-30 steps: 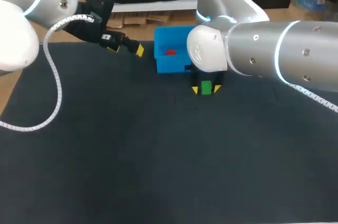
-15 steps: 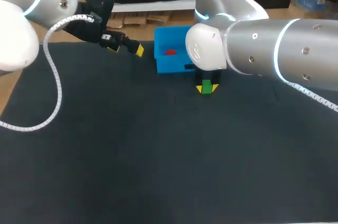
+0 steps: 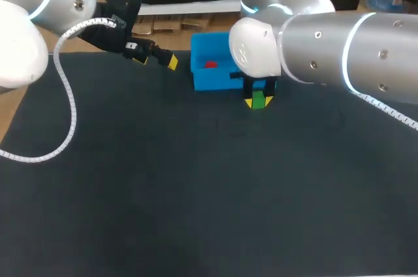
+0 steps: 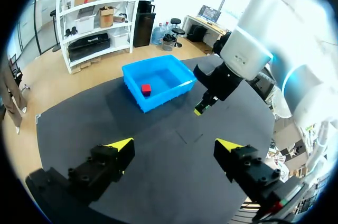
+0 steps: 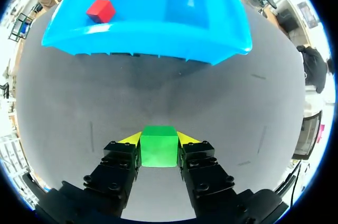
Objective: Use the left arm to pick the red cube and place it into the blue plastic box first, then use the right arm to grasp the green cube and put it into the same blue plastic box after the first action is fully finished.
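Right pincer [image 5: 159, 139] is closed on the green cube [image 5: 159, 148]. Both yellow tips press its opposite side faces, and the cube sits square between the fingers with its top face showing. The grip looks centred, with no visible tilt.

Left pincer [image 4: 173, 145] has its fingers spread wide with nothing between them. It hangs over the surface [image 3: 196, 192], off to the left of the blue box [image 5: 142, 44] and well apart from it. The red cube [image 5: 101, 10] already lies inside the box on its floor, so I judge the first half done and the left arm out of the way.

Key relation: the box lies straight ahead of the right pincer, with its long axis running across the line of the fingers. The near wall stands between the held cube and the box interior. In the head view the pincer is just beside the box's front wall, toward its right end, not over the opening. The red cube sits ahead and off to one side of the pincer's line, and the box floor directly ahead is bare.

I can't tell from these views how high the cube is relative to the rim.

Next move, as I see it: lift clear of the near wall, carry forward over the opening, then release. Main risk is clipping the rim if the lift is short.
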`<state>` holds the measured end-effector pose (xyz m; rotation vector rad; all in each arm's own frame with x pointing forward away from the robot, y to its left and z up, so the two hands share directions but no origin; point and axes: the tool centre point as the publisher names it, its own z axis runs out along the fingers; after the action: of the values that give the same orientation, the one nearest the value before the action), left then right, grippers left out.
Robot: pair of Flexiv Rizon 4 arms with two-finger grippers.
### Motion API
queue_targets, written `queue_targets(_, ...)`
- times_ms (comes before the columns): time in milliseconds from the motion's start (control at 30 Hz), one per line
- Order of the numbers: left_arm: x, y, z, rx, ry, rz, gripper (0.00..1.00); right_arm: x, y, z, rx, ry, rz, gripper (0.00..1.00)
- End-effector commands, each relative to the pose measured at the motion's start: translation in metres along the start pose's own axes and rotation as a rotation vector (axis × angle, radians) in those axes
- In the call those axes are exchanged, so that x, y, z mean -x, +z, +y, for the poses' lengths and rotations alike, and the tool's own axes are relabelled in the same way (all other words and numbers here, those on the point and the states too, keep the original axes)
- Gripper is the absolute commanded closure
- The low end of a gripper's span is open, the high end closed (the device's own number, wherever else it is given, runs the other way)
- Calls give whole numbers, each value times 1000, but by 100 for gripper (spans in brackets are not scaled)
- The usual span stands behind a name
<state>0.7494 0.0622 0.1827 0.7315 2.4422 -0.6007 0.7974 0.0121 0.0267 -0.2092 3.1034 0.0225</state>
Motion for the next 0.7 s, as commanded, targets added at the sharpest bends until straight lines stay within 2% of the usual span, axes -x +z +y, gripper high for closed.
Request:
queue_targets(33, -1, 0, 1, -5, 3, -5, 0, 0, -10, -1, -4, -3, 2, 100)
queue_targets(700, -1, 0, 1, -5, 3, -5, 0, 15, -69, -9, 10, -11, -34, 100)
